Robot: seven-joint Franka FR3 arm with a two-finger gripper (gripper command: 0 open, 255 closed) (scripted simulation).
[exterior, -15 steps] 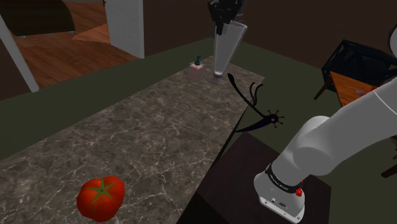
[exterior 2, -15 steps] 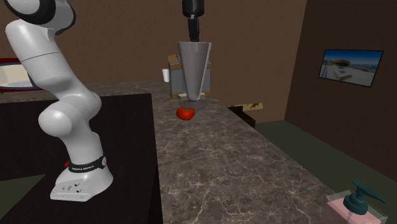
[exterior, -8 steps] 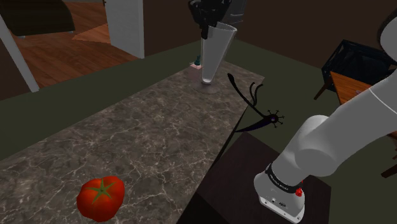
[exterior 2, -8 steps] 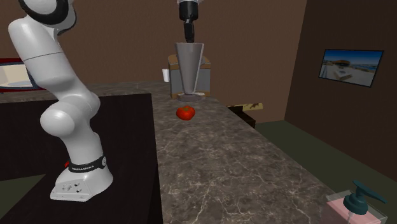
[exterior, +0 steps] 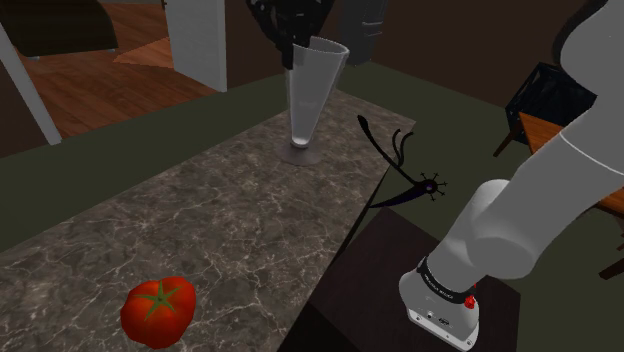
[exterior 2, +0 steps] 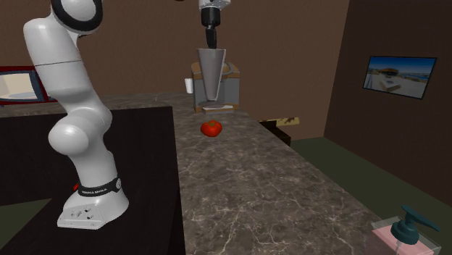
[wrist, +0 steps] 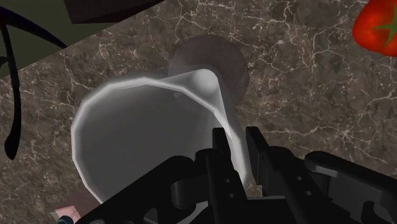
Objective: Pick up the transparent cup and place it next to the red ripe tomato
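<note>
One tall cone-shaped clear cup (exterior: 308,95) hangs upright from the gripper (exterior: 297,52) at the top middle of the shoulder view, narrow foot down and wide mouth up. The gripper (wrist: 236,137) is pinched narrow on the cup's rim: in the wrist view one finger sits inside the cup (wrist: 140,140) and the other outside, with the wall clamped between them. Past the foot, the cup's round see-through base shows against the marbled desk (wrist: 305,83), and the cup looks raised a little off the surface. The tomato (exterior: 158,310) rests on the desk (exterior: 230,220) at the lower left of the shoulder view, well apart from the cup. In the second exterior view the cup (exterior 2: 211,72) hangs under the gripper (exterior 2: 211,40) at the top middle, with the tomato (exterior 2: 211,128) on the desk (exterior 2: 275,188) straight below it in the frame. The white arm (exterior 2: 76,123) rises from the dark stand (exterior 2: 145,181) at the left. A teal soap pump (exterior 2: 413,224) stands at the lower right, and a framed picture (exterior 2: 399,76) hangs on the wall at the right.
</note>
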